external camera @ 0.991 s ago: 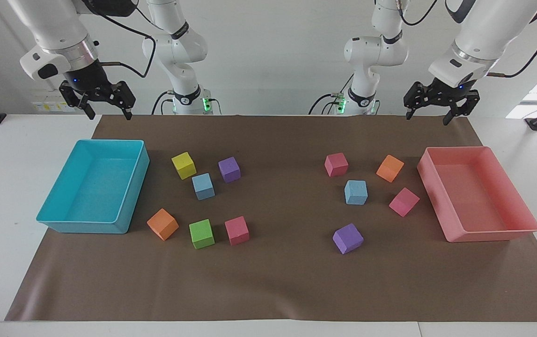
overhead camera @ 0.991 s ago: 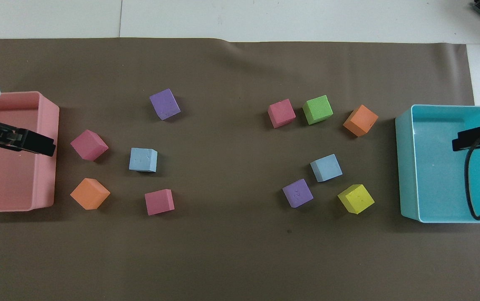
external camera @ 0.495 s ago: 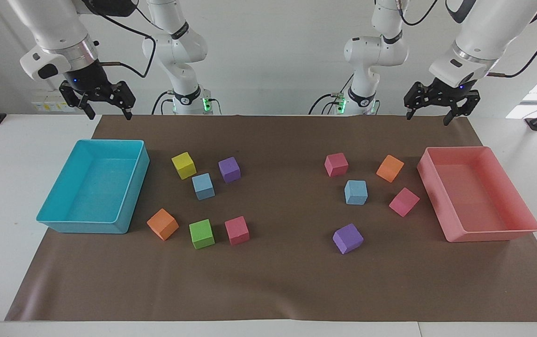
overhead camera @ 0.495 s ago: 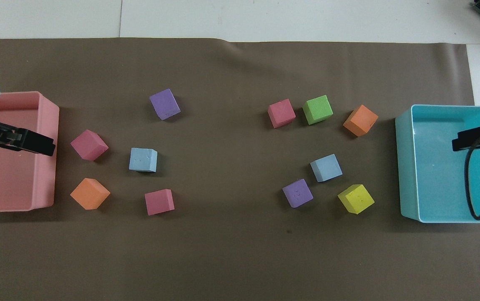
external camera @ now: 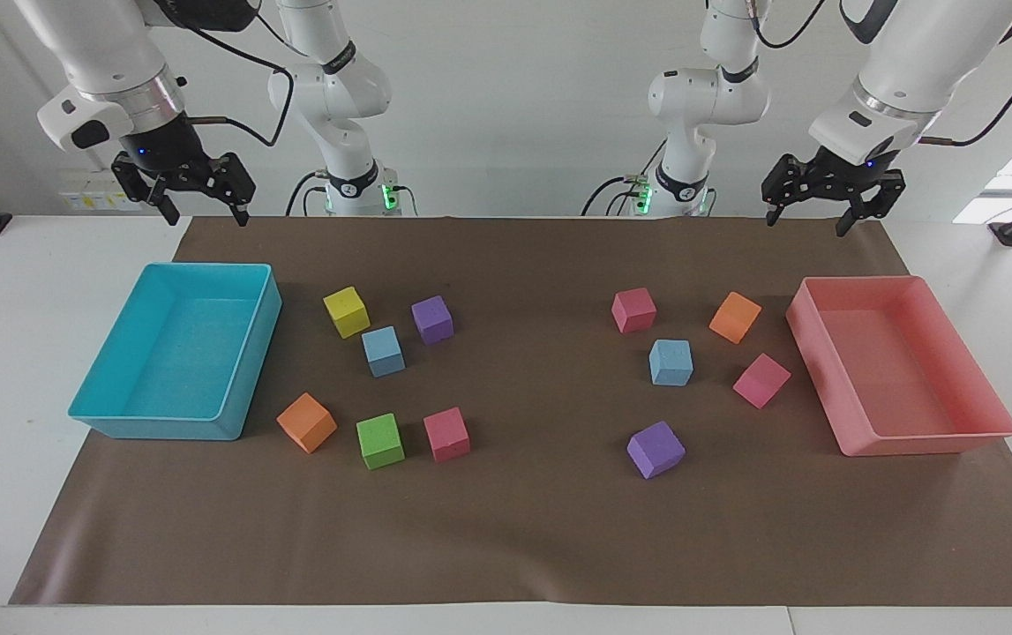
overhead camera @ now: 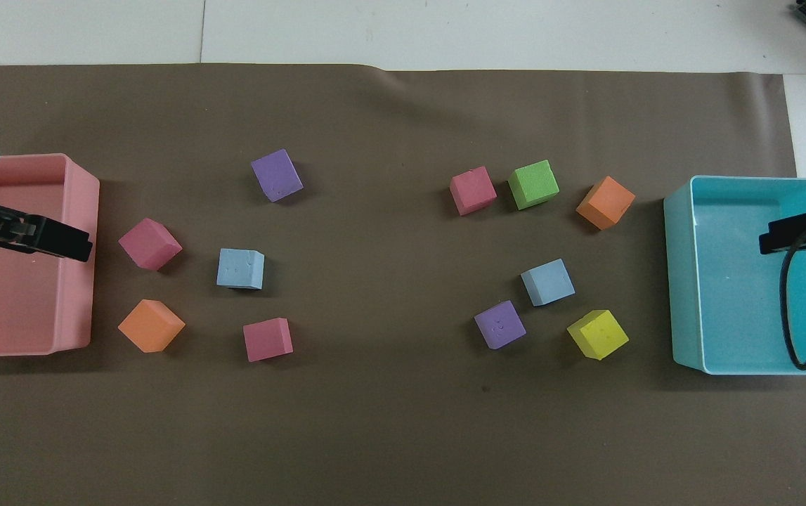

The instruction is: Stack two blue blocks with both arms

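nothing has moved; both blue blocks (external camera: 383, 351) (external camera: 670, 362) lie apart, untouched

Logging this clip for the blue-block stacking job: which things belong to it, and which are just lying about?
Job: two blue blocks; left gripper and right gripper, both open, raised.

Lying about: purple, pink, orange cubes; yellow cube; green cube; turquoise tray; pink tray.

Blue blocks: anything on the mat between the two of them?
Nothing. In the overhead view the brown mat is bare between one blue block and the other blue block; the facing view agrees.
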Robot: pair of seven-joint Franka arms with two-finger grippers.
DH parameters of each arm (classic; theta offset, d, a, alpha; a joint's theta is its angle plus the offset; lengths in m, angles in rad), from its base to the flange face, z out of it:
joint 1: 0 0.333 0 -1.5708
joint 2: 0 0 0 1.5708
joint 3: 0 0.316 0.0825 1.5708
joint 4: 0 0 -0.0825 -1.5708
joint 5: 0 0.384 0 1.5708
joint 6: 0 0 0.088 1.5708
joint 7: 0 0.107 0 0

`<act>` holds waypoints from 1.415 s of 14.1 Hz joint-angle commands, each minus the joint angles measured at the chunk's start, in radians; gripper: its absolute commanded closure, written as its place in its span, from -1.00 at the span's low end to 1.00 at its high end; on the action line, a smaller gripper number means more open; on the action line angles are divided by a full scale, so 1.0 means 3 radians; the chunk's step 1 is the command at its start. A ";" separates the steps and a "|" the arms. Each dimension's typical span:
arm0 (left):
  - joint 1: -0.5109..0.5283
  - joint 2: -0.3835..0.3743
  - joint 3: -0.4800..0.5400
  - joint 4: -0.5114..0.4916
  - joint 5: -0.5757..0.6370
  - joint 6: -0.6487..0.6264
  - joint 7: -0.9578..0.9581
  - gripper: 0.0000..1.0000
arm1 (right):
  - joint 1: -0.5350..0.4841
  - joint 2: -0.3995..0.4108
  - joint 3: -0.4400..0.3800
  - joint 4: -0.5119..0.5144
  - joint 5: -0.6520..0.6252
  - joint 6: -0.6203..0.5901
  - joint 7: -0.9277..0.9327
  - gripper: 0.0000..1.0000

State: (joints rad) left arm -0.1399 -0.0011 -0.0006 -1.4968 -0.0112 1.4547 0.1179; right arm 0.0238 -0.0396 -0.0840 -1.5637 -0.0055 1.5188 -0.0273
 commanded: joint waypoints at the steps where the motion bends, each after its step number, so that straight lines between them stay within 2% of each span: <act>1: 0.0021 -0.0068 -0.0003 -0.0083 -0.0039 0.0055 0.0031 -1.00 | -0.0028 -0.0022 0.0004 -0.0003 -0.0033 -0.0021 0.0024 -1.00; 18: 0.0011 -0.0078 -0.0003 -0.0098 -0.0039 0.0049 0.0031 -1.00 | 0.0007 -0.0037 0.0014 -0.0023 -0.0038 -0.0047 0.0009 -1.00; 20: 0.0006 -0.0078 -0.0003 -0.0109 -0.0039 0.0049 0.0026 -1.00 | 0.0023 -0.0108 0.0019 -0.0150 -0.0023 -0.0006 0.0019 -1.00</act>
State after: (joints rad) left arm -0.1399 -0.0011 -0.0017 -1.4972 -0.0113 1.4548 0.1179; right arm 0.0256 -0.0401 -0.0819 -1.5665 -0.0055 1.5187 -0.0273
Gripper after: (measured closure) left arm 0.000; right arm 0.000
